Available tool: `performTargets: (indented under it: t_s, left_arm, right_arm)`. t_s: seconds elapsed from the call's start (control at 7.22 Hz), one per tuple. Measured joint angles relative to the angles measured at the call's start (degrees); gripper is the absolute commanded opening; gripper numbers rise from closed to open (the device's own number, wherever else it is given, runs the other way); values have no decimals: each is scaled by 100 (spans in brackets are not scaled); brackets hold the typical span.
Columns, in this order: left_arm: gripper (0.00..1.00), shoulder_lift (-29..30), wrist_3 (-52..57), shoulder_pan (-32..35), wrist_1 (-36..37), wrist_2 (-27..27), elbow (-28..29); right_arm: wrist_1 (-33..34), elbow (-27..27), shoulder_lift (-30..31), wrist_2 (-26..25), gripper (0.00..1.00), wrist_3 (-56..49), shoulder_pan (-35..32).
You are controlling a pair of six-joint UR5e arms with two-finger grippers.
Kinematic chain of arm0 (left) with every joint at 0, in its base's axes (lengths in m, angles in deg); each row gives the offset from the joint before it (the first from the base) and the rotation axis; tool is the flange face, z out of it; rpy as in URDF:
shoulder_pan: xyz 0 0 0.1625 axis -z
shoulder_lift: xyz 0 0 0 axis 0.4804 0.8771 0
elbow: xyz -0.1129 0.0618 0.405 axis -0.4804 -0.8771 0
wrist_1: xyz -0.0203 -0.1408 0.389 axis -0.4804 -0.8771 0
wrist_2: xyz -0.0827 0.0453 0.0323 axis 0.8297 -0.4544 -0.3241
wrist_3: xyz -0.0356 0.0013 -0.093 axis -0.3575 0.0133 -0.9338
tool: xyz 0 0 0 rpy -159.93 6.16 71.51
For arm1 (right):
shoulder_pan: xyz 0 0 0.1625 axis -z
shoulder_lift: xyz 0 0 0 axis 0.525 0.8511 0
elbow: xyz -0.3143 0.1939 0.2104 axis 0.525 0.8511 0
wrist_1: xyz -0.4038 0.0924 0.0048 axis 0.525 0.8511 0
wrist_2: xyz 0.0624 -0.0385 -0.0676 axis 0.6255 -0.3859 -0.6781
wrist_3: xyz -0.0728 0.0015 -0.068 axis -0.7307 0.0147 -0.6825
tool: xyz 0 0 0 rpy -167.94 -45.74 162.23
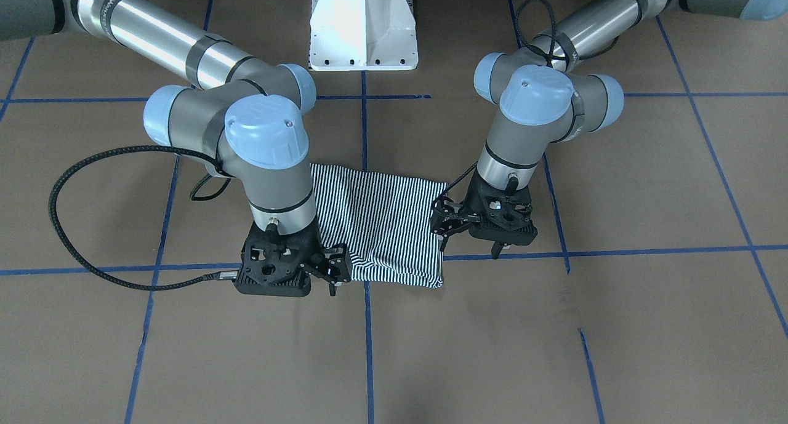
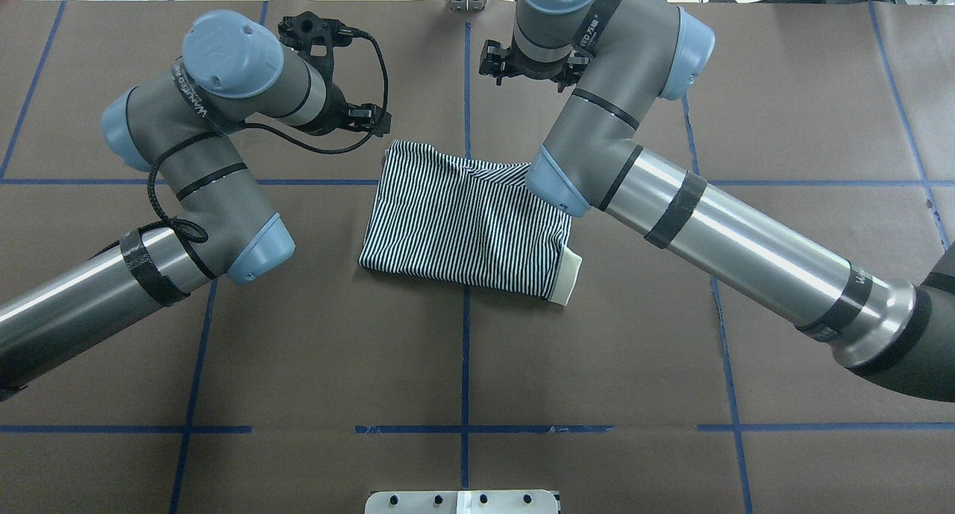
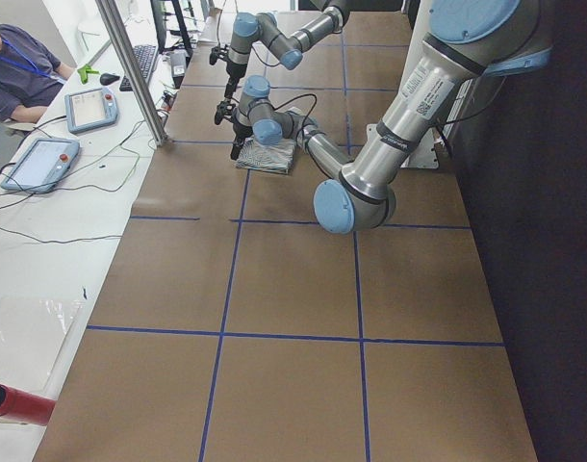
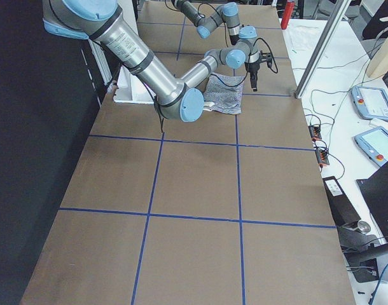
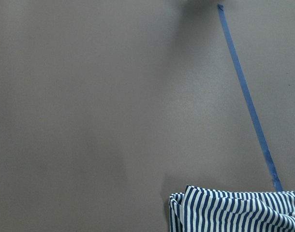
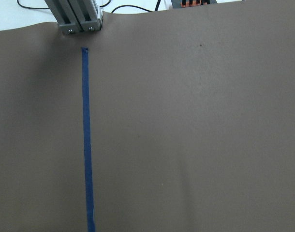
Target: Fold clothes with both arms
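Shirt (image 1: 381, 221), one, folded, lies mid-table (image 1: 554, 325). Front view: left gripper (image 1: 444, 227) at its 3 o'clock edge, right gripper (image 1: 335, 273) at 7 o'clock; two grippers, and both are spread. The overhead view shows the cream edge (image 2: 568, 275) at 4 o'clock; the left wrist view catches one striped corner.

I see a big brown table top (image 1: 646, 184) w/ blue tape lines (image 1: 365, 350) making squares on it. A white stand (image 1: 363, 27) sits at the back edge, in the middle. Next to the brown top is a white desk (image 3: 43, 260). A person (image 3: 14, 72) sits at its far end. 2 flat screen pads (image 3: 89, 108) (image 3: 41, 164) lie there w/ thin wires. A shiny metal pole (image 3: 130, 67) stands btwn desk & brown top. A red roll (image 3: 14, 404) lies at the near corner.
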Motion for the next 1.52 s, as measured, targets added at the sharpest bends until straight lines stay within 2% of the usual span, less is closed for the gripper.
performTargets:
  t_s: [0.28,0.55,0.83,1.52]
  left_arm:
    - [100,-29,136,16,-5,59,2]
    - [100,-37,177,21,-6,154,11]
    - [100,-42,182,22,-17,170,17]
    - [100,-81,183,22,-94,172,40]
  right_arm:
    - [563,-946,410,-176,100,415,443]
    - [712,-1533,885,-757,100,957,1059]
    - [731,-1740,1131,-1155,100,1273,1456]
    - [824,-1876,1432,-1400,100,1330,1784]
